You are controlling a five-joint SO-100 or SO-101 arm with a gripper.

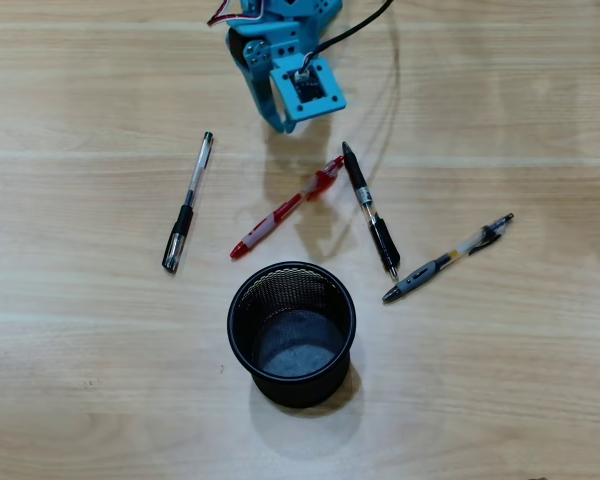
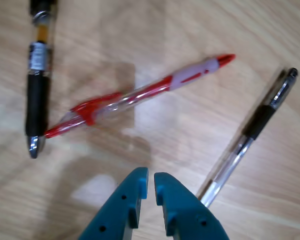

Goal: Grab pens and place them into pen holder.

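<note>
A blue robot arm (image 1: 280, 60) reaches in from the top edge of the overhead view above a pale wooden table (image 1: 80, 400), with the job of filling the pen holder (image 1: 242, 325) seemingly not yet begun. The black mesh cup stands upright near the middle of the table, and its dark floor looks bare from above; no pen is inside it.

All four pens lie loose on the wood in a rough arc on the arm's side of the cup. The black pen (image 1: 189, 201) on the left of the overhead view lies well apart from the rest. The red pen (image 1: 285, 208) lies slanted just above the cup, its upper end touching or nearly touching the middle black pen (image 1: 370, 209); the overhead view does not settle which. The grey-grip pen (image 1: 448, 257) lies farthest right.

The arm is folded low, its gripper (image 2: 150, 181) pointing down at the table, clear of every pen. In the wrist view the two blue jaws are drawn almost together, a thin slit between them, and nothing is held. The left black pen lies just beside the tips, so it looks the likeliest first pick. All four pens remain to be collected.
</note>
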